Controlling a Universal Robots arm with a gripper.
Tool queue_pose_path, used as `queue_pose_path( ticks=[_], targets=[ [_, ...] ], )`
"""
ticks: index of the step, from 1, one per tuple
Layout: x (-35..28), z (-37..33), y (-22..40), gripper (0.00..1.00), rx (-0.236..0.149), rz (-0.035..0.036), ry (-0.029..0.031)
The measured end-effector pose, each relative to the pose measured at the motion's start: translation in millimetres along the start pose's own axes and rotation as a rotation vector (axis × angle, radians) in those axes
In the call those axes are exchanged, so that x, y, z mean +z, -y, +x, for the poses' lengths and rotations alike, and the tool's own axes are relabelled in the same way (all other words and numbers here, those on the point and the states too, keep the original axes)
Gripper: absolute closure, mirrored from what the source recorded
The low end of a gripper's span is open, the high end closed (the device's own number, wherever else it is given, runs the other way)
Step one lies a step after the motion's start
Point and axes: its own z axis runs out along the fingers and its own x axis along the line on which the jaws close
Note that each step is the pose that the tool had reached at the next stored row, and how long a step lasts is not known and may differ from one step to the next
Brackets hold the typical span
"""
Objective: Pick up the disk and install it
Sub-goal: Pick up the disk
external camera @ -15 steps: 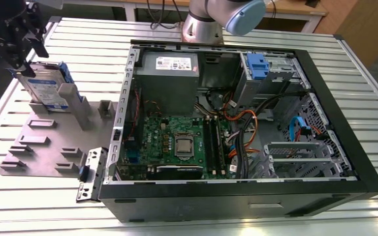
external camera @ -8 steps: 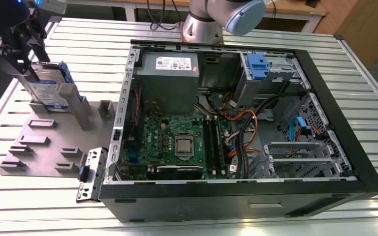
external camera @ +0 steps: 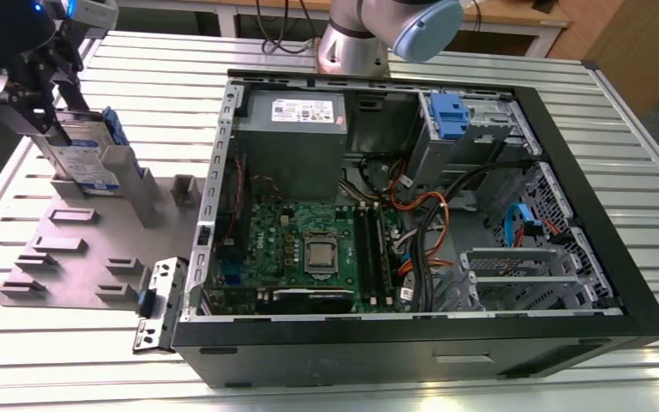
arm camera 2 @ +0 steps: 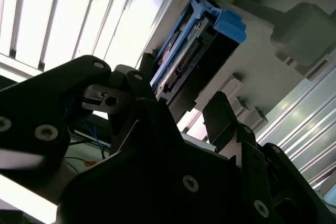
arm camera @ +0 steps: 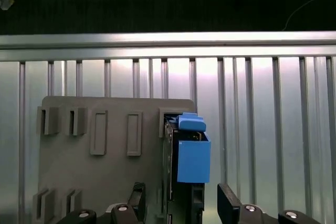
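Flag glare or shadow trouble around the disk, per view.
Exterior view: even light, the disk reads well. Second wrist view: the table blows out white, the gripper is a backlit silhouette, disk's connector edge shaded. First wrist view: glare band on the table's rail, disk's blue frame evenly lit.

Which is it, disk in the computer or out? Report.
Out. The disk stands on edge in the grey holder, beside the open computer.
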Motion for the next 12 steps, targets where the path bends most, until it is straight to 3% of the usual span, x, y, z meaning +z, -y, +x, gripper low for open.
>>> queue_pose_path(
  ticks=[6, 8, 9, 12],
  targets=[
    [0.1, 0.0, 0.0, 0.35, 0.0, 0.0, 0.0],
    [0.1, 0.0, 0.0, 0.37, 0.0, 0.0001, 0.0001],
    [0.1, 0.0, 0.0, 0.44, 0.0, 0.0001, 0.0],
    [0.2, 0.0, 0.0, 0.44, 0.0, 0.0001, 0.0]
  ],
)
